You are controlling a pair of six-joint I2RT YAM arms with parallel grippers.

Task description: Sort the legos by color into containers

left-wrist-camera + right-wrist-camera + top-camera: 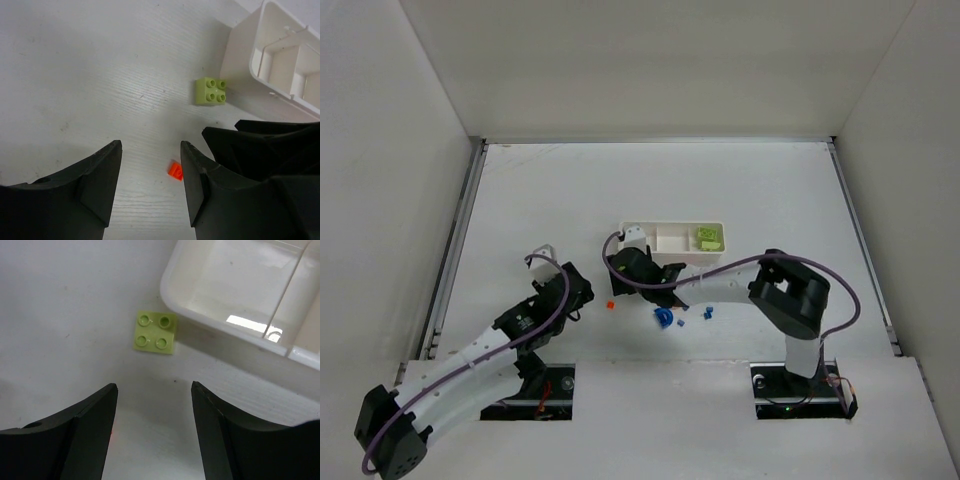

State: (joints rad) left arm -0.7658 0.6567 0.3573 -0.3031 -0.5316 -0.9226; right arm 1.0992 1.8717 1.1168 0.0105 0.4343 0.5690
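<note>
Right gripper (153, 390) spread, empty, aimed at green brick (156, 332) at upper centre of wrist frame, just beside tray (225, 275) corner: drop straight, square to its sides, miss the wall; left gripper (151, 145) spread by orange brick (175, 171).

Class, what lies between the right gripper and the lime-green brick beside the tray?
Nothing: the right wrist view shows bare table between the right gripper and the lime-green brick.
</note>
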